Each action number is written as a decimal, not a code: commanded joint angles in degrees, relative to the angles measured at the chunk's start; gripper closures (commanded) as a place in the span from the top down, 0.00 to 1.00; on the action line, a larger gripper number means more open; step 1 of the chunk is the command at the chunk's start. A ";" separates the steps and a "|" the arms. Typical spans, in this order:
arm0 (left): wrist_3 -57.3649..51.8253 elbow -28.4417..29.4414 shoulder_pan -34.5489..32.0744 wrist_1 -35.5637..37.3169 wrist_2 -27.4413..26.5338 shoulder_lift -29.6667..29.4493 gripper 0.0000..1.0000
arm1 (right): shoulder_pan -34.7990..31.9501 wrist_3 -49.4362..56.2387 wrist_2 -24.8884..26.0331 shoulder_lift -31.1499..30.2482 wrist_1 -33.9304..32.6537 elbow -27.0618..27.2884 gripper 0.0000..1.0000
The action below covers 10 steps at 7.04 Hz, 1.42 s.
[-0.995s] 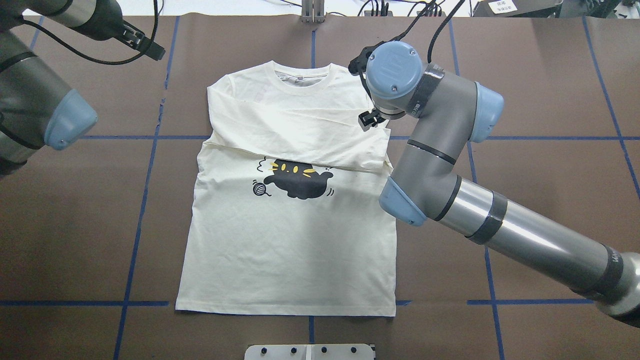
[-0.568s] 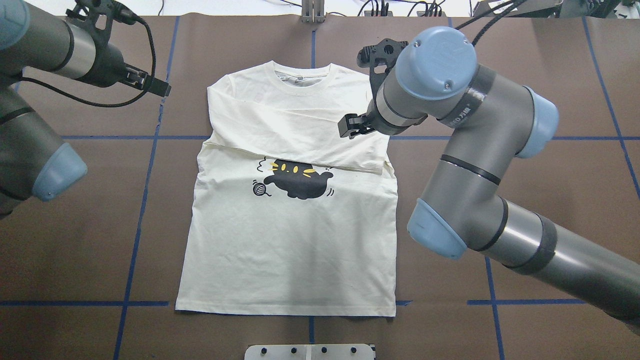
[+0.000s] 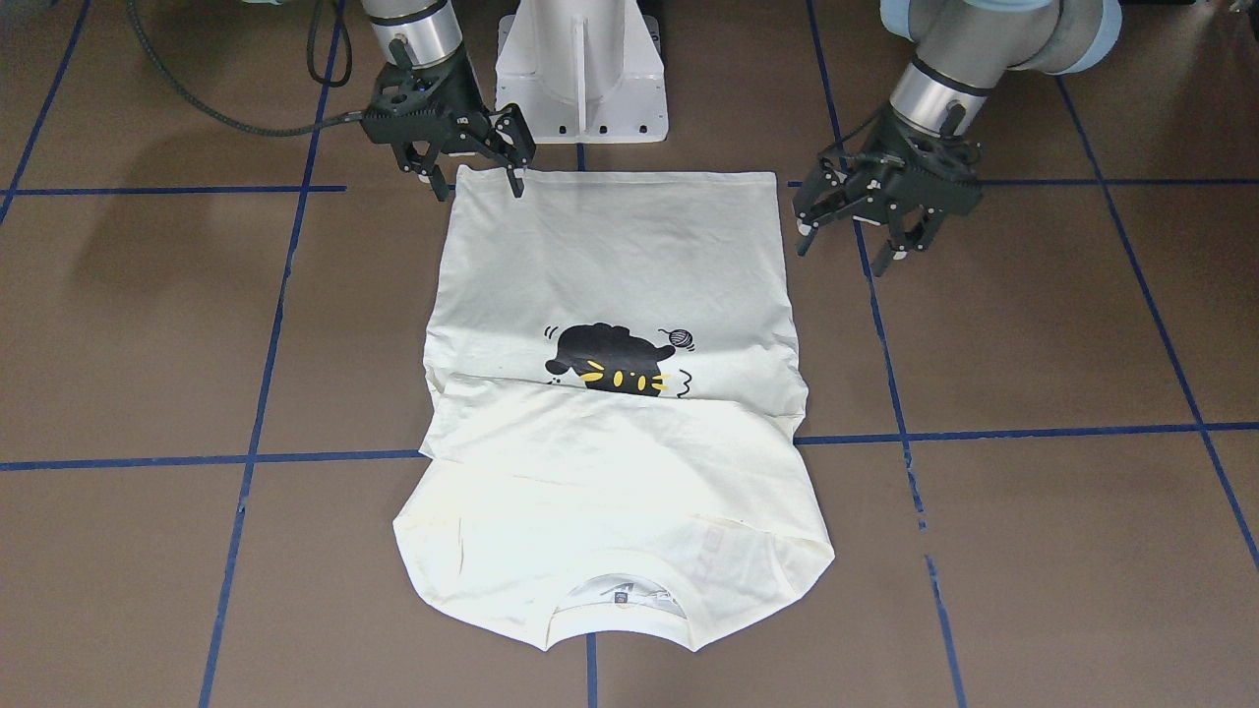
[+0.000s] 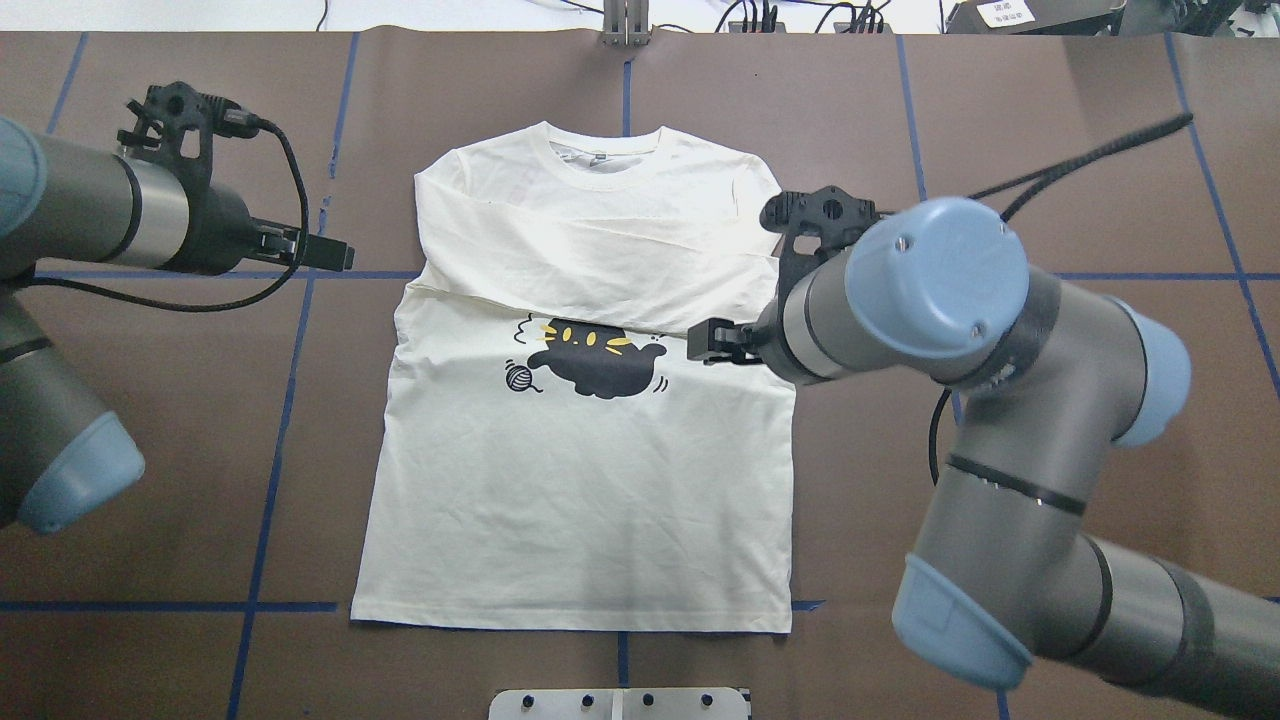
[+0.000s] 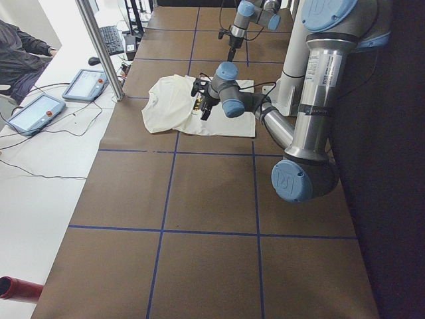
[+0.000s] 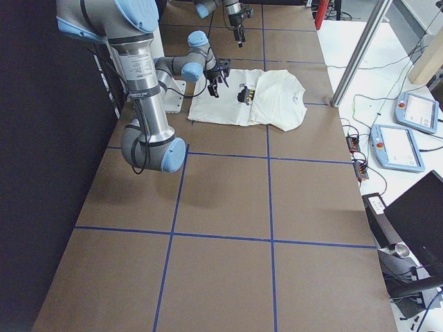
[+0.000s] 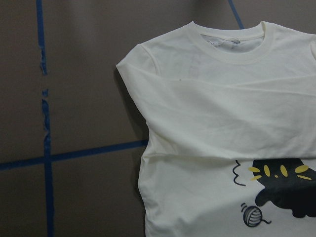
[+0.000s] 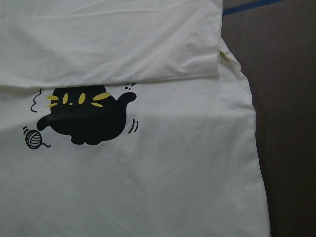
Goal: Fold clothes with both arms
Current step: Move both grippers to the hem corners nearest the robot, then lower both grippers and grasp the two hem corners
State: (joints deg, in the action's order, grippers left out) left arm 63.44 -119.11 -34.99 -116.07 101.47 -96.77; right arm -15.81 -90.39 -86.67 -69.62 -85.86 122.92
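On the brown desk (image 3: pixel 148 324), the cream shirt (image 3: pixel 610 256) lies flat, cat print (image 3: pixel 610 359) up, with its sleeves folded across the chest and covering the print's top edge. The front-facing view shows both pincers plainly, spread and empty: the right pincer (image 3: pixel 477 185) by one hem corner, the left pincer (image 3: pixel 839 253) just off the other. The left wrist view catches the collar (image 7: pixel 229 42).

The near right arm (image 6: pixel 149 83) bends at its elbow and holds its gripper (image 6: pixel 215 88) pointing down over the hem half of the shirt (image 6: pixel 273 104). The cat print (image 6: pixel 245 94) lies just collar-ward of that gripper. Beyond it, the far left gripper (image 6: pixel 239 40) hangs off the cloth over bare table (image 6: pixel 228 228). Finger spread is wide on both grippers.
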 commanded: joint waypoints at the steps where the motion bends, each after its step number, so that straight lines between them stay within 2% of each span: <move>1: 12.43 -2.88 12.69 -1.08 -8.87 5.52 1.00 | 12.07 -10.56 11.40 -7.36 5.26 3.54 0.98; 2: 19.90 -2.89 19.10 -2.92 -14.14 8.15 0.87 | 14.47 -12.16 13.88 -9.55 5.26 4.69 0.98; 3: 30.24 -2.71 24.65 -3.02 -18.37 8.96 0.56 | 15.10 -12.26 14.77 -9.84 5.26 4.79 0.98; 4: 33.48 -2.27 28.36 -2.50 -20.67 9.06 0.52 | 14.94 -12.27 14.78 -9.84 5.26 5.05 0.98; 5: 34.03 -1.40 30.31 -1.54 -21.31 8.97 0.52 | 15.02 -12.27 14.78 -10.01 5.26 5.14 0.99; 10: 33.07 -1.22 31.21 2.68 -21.14 9.06 0.47 | 15.02 -12.35 14.87 -10.89 5.18 5.14 0.99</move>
State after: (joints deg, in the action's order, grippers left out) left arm 96.65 -120.38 -3.86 -114.14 80.30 -87.74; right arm -0.80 -102.73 -71.81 -80.00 -80.68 128.10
